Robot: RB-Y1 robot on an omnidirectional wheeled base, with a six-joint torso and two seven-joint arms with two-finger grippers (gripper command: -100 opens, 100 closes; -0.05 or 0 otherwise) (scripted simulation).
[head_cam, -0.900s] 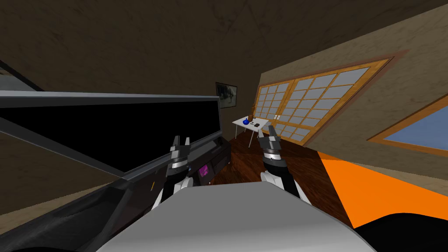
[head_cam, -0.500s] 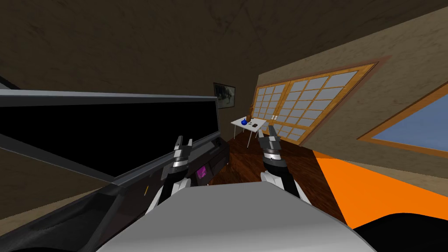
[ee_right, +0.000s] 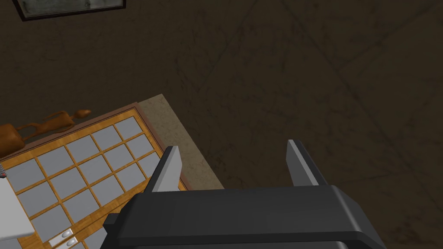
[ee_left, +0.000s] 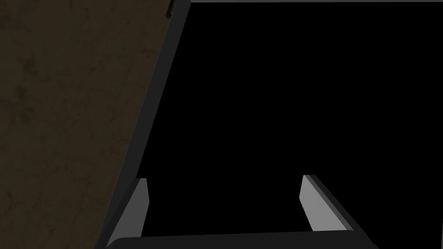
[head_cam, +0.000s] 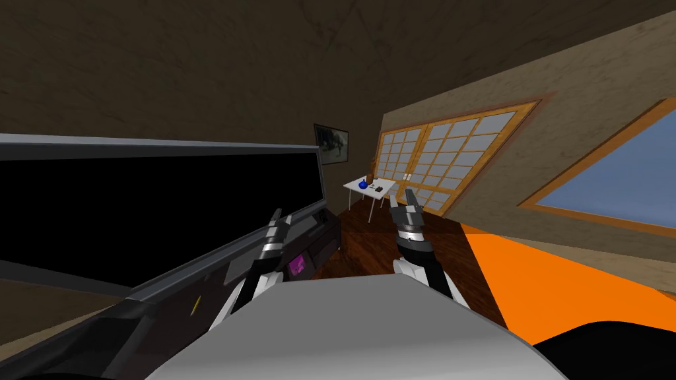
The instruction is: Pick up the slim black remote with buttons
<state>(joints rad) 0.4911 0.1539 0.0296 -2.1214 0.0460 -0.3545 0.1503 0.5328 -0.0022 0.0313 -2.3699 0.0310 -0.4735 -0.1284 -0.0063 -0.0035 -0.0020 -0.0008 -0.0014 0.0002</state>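
Note:
Far ahead a small white table (head_cam: 356,183) stands by the lattice doors. On it lie a small dark thing (head_cam: 378,190), too small to tell whether it is the remote, a blue object (head_cam: 362,185) and a brown figure (head_cam: 370,178). My left gripper (head_cam: 282,216) is up beside the big black screen (head_cam: 158,204), and the left wrist view has its fingers (ee_left: 139,203) open and empty against that screen. My right gripper (head_cam: 402,196) hovers over the wooden floor, well short of the table, also open and empty (ee_right: 233,145).
A long dark stand (head_cam: 264,264) under the screen runs along my left, with a magenta spot (head_cam: 296,266) on its front. Wooden floor (head_cam: 370,241) leads to the table. An orange area (head_cam: 561,284) covers the floor on the right. Lattice doors (head_cam: 436,161) line the far wall.
The whole picture has slid a little to the left, so I have moved. My left forearm has leaned closer to the screen; the right arm holds its pose.

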